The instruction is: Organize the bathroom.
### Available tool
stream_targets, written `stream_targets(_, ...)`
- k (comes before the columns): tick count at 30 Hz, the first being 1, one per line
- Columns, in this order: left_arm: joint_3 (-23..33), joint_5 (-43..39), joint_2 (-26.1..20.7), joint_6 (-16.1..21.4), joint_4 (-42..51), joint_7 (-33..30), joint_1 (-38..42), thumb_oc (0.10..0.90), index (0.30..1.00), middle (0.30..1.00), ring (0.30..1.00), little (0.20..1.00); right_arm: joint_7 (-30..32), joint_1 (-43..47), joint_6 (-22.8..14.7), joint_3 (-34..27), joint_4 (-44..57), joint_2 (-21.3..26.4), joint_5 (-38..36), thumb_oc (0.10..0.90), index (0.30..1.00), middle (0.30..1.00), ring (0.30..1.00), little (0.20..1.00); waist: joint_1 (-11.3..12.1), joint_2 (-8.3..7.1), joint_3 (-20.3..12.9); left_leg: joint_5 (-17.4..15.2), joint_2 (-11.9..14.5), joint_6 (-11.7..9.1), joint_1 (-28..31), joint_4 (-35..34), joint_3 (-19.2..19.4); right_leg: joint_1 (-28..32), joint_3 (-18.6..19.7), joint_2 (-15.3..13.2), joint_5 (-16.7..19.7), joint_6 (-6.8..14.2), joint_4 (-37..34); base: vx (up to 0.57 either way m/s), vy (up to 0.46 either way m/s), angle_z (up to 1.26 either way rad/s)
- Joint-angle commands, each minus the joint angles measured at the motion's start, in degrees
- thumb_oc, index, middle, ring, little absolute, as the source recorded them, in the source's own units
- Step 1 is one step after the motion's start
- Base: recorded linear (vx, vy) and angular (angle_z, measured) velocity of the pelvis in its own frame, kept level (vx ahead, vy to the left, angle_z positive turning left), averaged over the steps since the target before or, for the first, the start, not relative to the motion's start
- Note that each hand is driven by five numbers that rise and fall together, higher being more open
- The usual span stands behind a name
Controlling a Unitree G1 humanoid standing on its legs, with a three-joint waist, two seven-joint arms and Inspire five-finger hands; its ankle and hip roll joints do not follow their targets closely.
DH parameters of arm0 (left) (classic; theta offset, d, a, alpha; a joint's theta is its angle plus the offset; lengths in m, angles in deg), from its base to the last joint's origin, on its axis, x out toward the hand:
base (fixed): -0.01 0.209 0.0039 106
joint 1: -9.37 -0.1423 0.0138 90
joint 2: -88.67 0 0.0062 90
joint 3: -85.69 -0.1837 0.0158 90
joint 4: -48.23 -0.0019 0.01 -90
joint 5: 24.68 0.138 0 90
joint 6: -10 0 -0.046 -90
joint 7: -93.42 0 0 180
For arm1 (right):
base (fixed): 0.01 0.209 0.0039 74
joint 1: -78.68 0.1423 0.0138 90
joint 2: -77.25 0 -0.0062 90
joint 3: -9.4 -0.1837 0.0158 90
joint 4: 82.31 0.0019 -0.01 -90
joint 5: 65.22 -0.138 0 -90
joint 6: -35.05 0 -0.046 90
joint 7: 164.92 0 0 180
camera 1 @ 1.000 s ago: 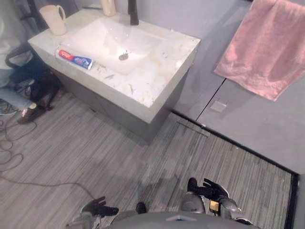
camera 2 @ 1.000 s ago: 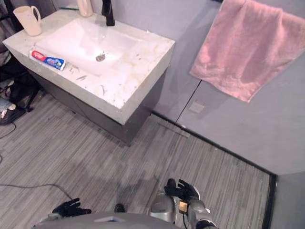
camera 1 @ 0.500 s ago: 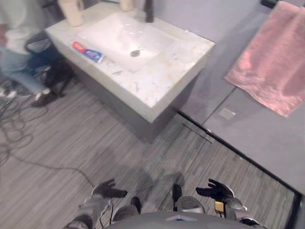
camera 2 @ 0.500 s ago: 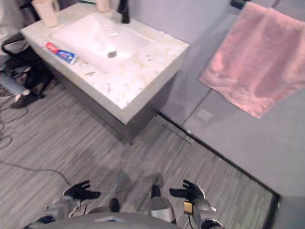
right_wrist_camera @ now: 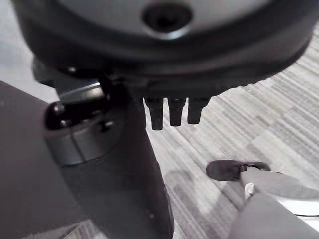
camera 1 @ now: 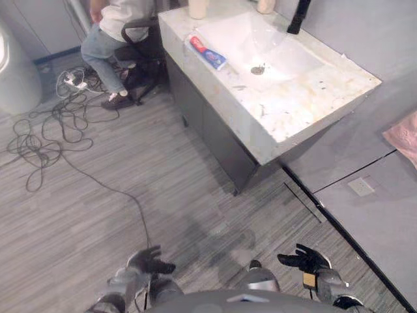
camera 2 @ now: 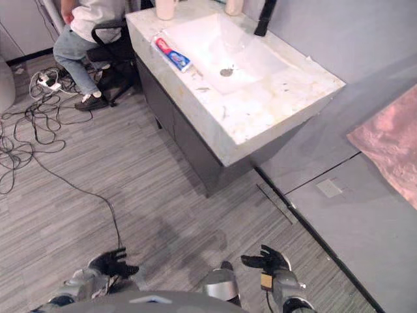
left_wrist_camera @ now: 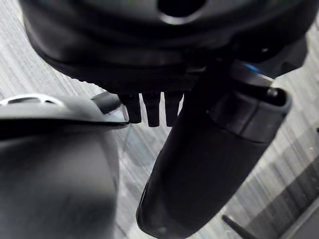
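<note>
both hands low at my sides, nothing in either. my left hand (camera 1: 146, 263) hangs with fingers loosely spread, released; my right hand (camera 1: 304, 260) likewise, fingers splayed and relaxed, holding nothing.

task items all sit well ahead of both hands, up on the sink counter (camera 1: 306, 107). toothpaste tube (camera 1: 208, 53) lies flat on the counter's near-left rim, just beside the basin (camera 1: 260, 45). a cup (camera 1: 197, 7) stands at the far corner beyond the tube; a second pale container (camera 1: 265, 6) stands near the black faucet (camera 1: 298, 15). a corner of a pink towel (camera 2: 391, 140) hangs on the wall, ahead and to the right of my right hand.

a seated person (camera 1: 124, 26) is off beyond my left hand, next to the counter, with loose cables (camera 1: 45, 140) on the floor on that side.

judgement: approach step, no object handled yet. next move calls for closing on the counter until the tube comes within reach, keeping clear of the cables and the person, then raising a hand above counter height.
</note>
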Motion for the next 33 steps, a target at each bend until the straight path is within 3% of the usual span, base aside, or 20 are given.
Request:
stream_targets(1,-0.1,1.1,-1.0,2.4,3.2,0.5,-0.3,0.800,0.900,0.900,0.900,0.900,0.9,-0.3,-0.3,1.3,-1.2,3.0,-0.6,0.800,0.900,0.900,0.900,0.900,-1.0,6.88,-3.8,2.1,1.3,2.0,4.7,-4.7,-1.2,-12.0,6.1,5.5,-13.0,7.1,14.3,0.17,0.415,0.26)
stream_targets(4,-2.0,0.8,-1.3,2.7,2.5,0.7,0.6,0.800,0.900,0.900,0.900,0.900,0.9,-0.7,-0.4,0.4,-1.0,2.4,-1.5,0.800,0.900,0.900,0.900,0.900,-0.9,6.31,-3.1,-1.3,-3.2,5.2,3.3,-1.7,-1.4,-13.8,7.5,1.0,-9.7,7.6,21.0,0.22,0.485,0.43)
stream_targets(5,-2.2,1.3,-1.3,2.8,2.3,0.7,0.7,0.800,0.900,0.900,0.900,0.900,0.9,-0.9,-0.5,0.3,-1.0,2.3,-2.3,0.800,0.900,0.900,0.900,0.900,-0.7,6.38,-3.2,-1.7,-3.9,5.8,2.9,-1.6,-1.4,-14.8,8.1,0.2,-7.3,7.4,22.9,0.18,0.384,0.34)
stream_targets(6,-3.1,1.7,-1.5,3.2,1.8,0.4,0.7,0.800,0.900,0.900,0.900,0.900,0.4,-1.3,-1.0,0.0,-0.9,1.8,-2.6,0.800,0.900,0.900,0.900,0.900,-0.7,6.10,-2.9,-3.2,-6.1,7.5,3.1,-1.2,-1.2,-17.4,10.6,-2.2,-1.7,7.1,29.6,0.20,0.411,0.15)
stream_targets(8,-3.5,1.8,-1.8,3.6,1.2,-0.2,0.7,0.800,0.900,0.900,0.900,0.900,-0.2,-1.7,-1.7,0.2,-1.0,1.7,-2.0,0.800,0.900,0.900,0.900,0.900,-0.7,6.39,-2.6,-4.5,-7.2,8.5,3.5,-1.1,-1.1,-20.0,12.4,-2.7,1.3,6.9,34.3,0.20,0.350,-0.07)
stream_targets(9,-3.4,1.4,-2.1,3.6,1.0,-0.4,0.8,0.800,0.900,0.900,0.900,0.900,-0.8,-1.6,-2.0,0.4,-1.3,1.8,-1.6,0.800,0.900,0.900,0.900,0.900,-1.0,6.79,-2.0,-5.1,-7.5,9.0,4.2,-1.3,-0.8,-22.1,13.5,-1.3,1.2,6.6,36.8,0.21,0.264,-0.13)
stream_targets(11,-3.1,1.4,-2.8,3.9,0.7,0.0,1.2,0.800,0.900,0.900,0.900,0.900,-1.2,-1.3,-2.0,0.8,-1.6,1.7,-1.5,0.800,0.900,0.900,0.900,0.900,-2.2,6.59,-1.5,-5.7,-8.8,9.7,5.5,-2.0,-0.5,-24.2,12.0,3.2,-1.2,7.3,36.0,0.25,0.235,-0.14)
stream_targets(12,-2.9,2.4,-3.1,4.0,0.8,0.0,1.9,0.800,0.900,0.900,0.900,0.900,-1.0,-1.2,-2.0,1.2,-1.9,1.3,-1.2,0.800,0.900,0.900,0.900,0.900,-2.9,6.29,-1.6,-5.8,-10.1,10.2,6.1,-2.7,-0.2,-24.5,9.7,6.4,-2.5,7.5,32.6,0.35,0.194,-0.15)
stream_targets(13,-3.1,2.3,-3.2,3.4,1.5,-0.4,2.7,0.800,0.900,0.900,0.900,0.900,-0.9,-1.3,-1.7,1.9,-1.8,0.9,-1.1,0.800,0.900,0.900,0.900,0.900,-3.5,5.09,-1.6,-6.2,-12.2,10.4,7.1,-3.5,0.2,-22.9,6.1,8.4,-4.3,7.4,23.2,0.37,0.162,-0.09)
stream_targets(15,-3.2,1.5,-2.9,2.4,3.1,-1.9,3.4,0.800,0.900,0.900,0.900,0.900,-1.1,-1.8,-1.2,2.7,-1.3,0.5,-0.2,0.800,0.900,0.900,0.900,0.900,-4.2,3.51,-2.1,-6.7,-15.8,10.4,8.3,-4.9,0.6,-21.9,0.9,12.6,-3.5,6.5,10.7,0.35,0.138,0.02)
stream_targets(17,-3.3,0.7,-2.5,1.6,3.8,-3.2,3.6,0.800,0.900,0.900,0.900,0.900,-1.3,-2.4,-0.8,3.3,-1.1,0.3,0.3,0.800,0.900,0.900,0.900,0.900,-4.8,2.96,-1.9,-7.0,-17.7,10.6,9.6,-5.8,0.2,-21.9,-0.7,14.9,-1.3,6.2,7.9,0.30,0.135,-0.13)
stream_targets(18,-3.3,0.5,-2.2,0.8,4.0,-3.5,4.0,0.800,0.900,0.900,0.900,0.900,-1.4,-3.2,-0.4,3.3,-0.9,0.5,-0.5,0.800,0.900,0.900,0.900,0.900,-5.4,3.07,-1.8,-7.2,-18.7,11.1,10.6,-6.7,-0.6,-21.6,1.3,16.4,-1.3,5.7,7.7,0.24,0.075,0.05)
stream_targets(22,-3.5,3.1,-1.8,0.3,3.2,-2.2,4.3,0.800,0.900,0.900,0.900,0.900,-1.3,-3.4,0.1,2.4,-2.1,0.7,-3.0,0.800,0.900,0.900,0.900,0.900,-5.9,3.31,-3.2,-7.7,-19.2,11.2,9.8,-4.6,-1.9,-19.6,2.9,16.7,-2.6,4.6,8.1,0.26,0.020,0.56)
stream_targets(24,-3.9,2.5,-1.4,1.2,2.9,-2.5,3.8,0.800,0.900,0.900,0.900,0.900,-1.9,-3.5,0.6,1.8,-2.4,1.1,-0.7,0.800,0.900,0.900,0.900,0.900,-5.9,3.49,-3.6,-8.2,-19.4,9.7,9.6,-0.2,-2.6,-17.2,3.1,16.8,-3.4,3.6,7.1,0.23,0.021,0.08)
stream_targets(26,-4.3,1.9,-1.0,1.8,3.1,-2.3,3.9,0.800,0.900,0.900,0.900,0.900,-2.1,-4.4,0.2,1.4,-2.6,1.4,-1.7,0.800,0.900,0.900,0.900,0.900,-5.5,3.40,-4.3,-3.3,-18.4,6.7,6.1,8.8,-4.0,-15.0,3.2,16.6,-4.4,2.0,6.1,0.27,0.031,-0.13)
stream_targets(27,-4.3,1.8,-1.1,1.4,3.4,-2.3,4.1,0.800,0.900,0.900,0.900,0.900,-2.3,-4.6,-0.2,1.3,-2.1,1.7,-1.8,0.800,0.900,0.900,0.900,0.900,-4.9,2.44,-4.1,-0.6,-17.1,5.6,1.8,15.4,-4.0,-13.4,4.1,16.0,-4.8,1.6,5.5,0.22,0.025,-0.18)
stream_targets(30,-3.9,1.5,-1.2,1.0,4.0,-2.2,4.0,0.800,0.900,0.900,0.900,0.900,-2.4,-4.1,0.1,1.1,-2.0,1.9,-1.7,0.800,0.900,0.900,0.900,0.900,-4.4,1.69,-3.9,-1.8,-15.7,6.4,-0.8,17.3,-3.6,-12.6,5.1,15.8,-5.3,1.4,5.6,0.17,0.075,-0.29)
stream_targets(33,-3.1,0.8,-1.2,0.9,4.4,-2.5,3.6,0.800,0.900,0.900,0.900,0.900,-2.2,-3.5,0.2,1.4,-2.2,1.7,-1.6,0.800,0.900,0.900,0.900,0.900,-3.9,1.11,-3.8,-3.8,-13.9,8.3,-1.1,14.5,-3.8,-12.4,6.5,15.8,-6.4,1.6,6.7,0.27,0.208,-0.53)
